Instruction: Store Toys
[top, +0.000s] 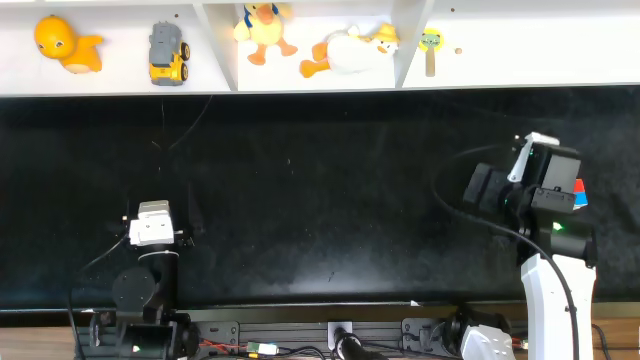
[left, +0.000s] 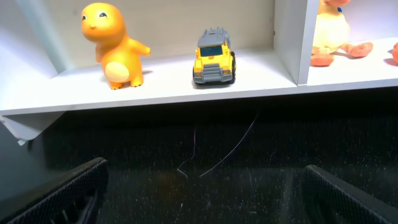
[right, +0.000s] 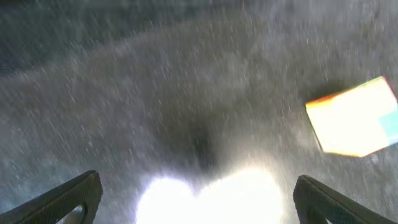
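- Fingers (left: 74, 186) of the left gripper (left: 205, 169) are spread wide before the shelved yellow plastic toy truck (left: 214, 57).
- Right gripper (right: 198, 182) is held wide, multicoloured cube (right: 354, 118) seen nearby.

No readable text, label or number anywhere.

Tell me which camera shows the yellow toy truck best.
The left wrist view: the yellow toy truck faces the camera, front grille and wheels clear, beside the orange figure. The top view shows it small, from above, in the left shelf compartment. The right wrist view faces the black mat.
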